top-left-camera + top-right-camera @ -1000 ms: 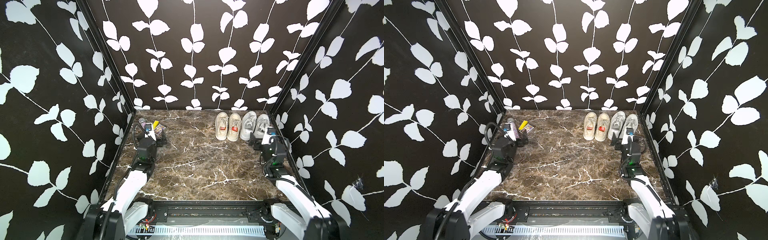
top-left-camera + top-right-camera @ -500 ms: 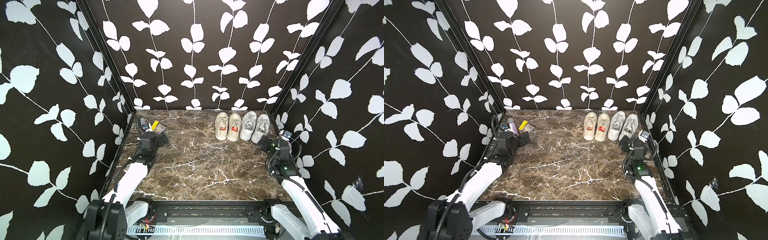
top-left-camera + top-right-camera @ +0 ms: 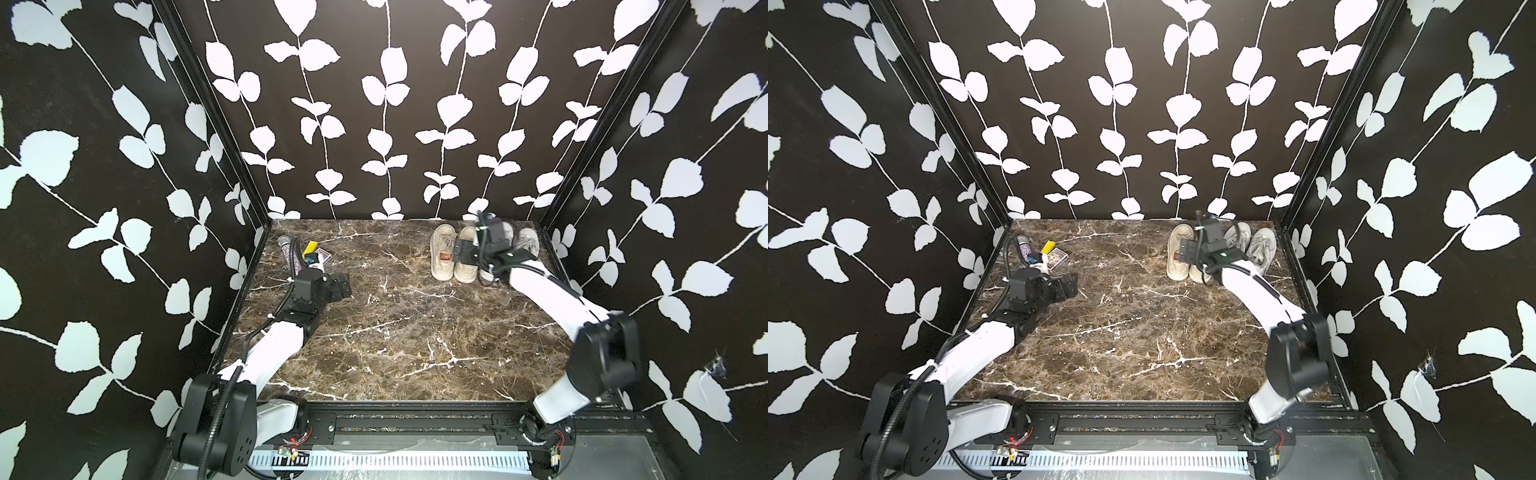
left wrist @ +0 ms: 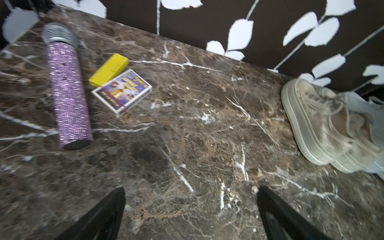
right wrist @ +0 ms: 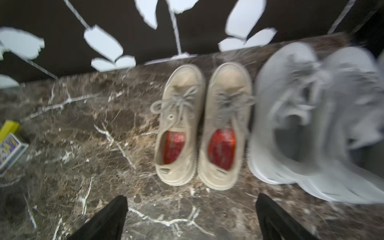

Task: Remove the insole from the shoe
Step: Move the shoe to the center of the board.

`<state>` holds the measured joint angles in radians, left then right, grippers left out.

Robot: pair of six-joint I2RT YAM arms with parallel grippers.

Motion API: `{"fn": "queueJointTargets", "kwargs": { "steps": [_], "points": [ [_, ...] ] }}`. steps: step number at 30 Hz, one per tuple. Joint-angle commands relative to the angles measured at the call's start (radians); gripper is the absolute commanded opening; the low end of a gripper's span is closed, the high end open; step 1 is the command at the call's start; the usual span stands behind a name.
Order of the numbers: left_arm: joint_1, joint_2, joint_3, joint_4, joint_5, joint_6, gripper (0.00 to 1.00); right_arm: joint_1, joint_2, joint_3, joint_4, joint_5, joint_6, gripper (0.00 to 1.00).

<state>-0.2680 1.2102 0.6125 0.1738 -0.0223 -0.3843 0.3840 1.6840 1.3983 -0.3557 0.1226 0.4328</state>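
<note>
insoles (image 5: 173, 146) of red show inside the two beige shoes (image 5: 180, 124), which stand side by side at the back of the marble table (image 3: 395, 332), just right of centre, with a pair of grey shoes (image 5: 291, 124) just beside them on the right. both red liners lie flat in the heels and neither is lifted, so the real work is not yet begun.

the step in hand looks like the approach. the right gripper (image 3: 459, 251) hangs above the beige pair, over the right-hand shoe of the two as a top view shows it. its wrist view, though blurred, shows the jaws spread wide with nothing between them. how high it is above the shoe i cannot tell.

the left gripper (image 4: 191, 189) is also wide apart and empty. it hangs well above bare marble at the left, near a purple microphone (image 4: 66, 93), a yellow block (image 4: 109, 69) and a card box (image 4: 122, 92), well apart from the shoes.

next, i judge, the right jaws need to drop into a heel opening, pinch the insole's rear edge and peel it up and back. the shoe may lift with it, so the left arm would do well to come across and pin the shoe down.
</note>
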Motion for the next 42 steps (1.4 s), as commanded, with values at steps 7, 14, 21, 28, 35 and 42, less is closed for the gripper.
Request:
{"fn": "queueJointTargets", "kwargs": {
  "steps": [7, 14, 21, 28, 35, 42],
  "points": [
    [-0.049, 0.091, -0.011, 0.140, 0.100, 0.051, 1.00, 0.049, 0.256, 0.282, -0.169, -0.012, 0.029, 0.79],
    [-0.050, 0.126, -0.011, 0.184, 0.119, 0.073, 1.00, 0.060, 0.399, 0.445, -0.252, -0.006, 0.020, 0.61],
    [-0.050, 0.130, -0.012, 0.190, 0.113, 0.076, 1.00, 0.061, 0.522, 0.580, -0.338, -0.005, 0.035, 0.52],
    [-0.049, 0.112, -0.026, 0.188, 0.110, 0.061, 1.00, 0.060, 0.612, 0.678, -0.418, -0.007, 0.041, 0.42],
    [-0.050, 0.105, -0.023, 0.185, 0.118, 0.032, 1.00, 0.063, 0.621, 0.677, -0.409, -0.062, 0.030, 0.16],
    [-0.049, 0.081, -0.005, 0.117, 0.094, 0.022, 1.00, 0.097, 0.543, 0.579, -0.368, -0.120, 0.020, 0.00]
  ]
}}
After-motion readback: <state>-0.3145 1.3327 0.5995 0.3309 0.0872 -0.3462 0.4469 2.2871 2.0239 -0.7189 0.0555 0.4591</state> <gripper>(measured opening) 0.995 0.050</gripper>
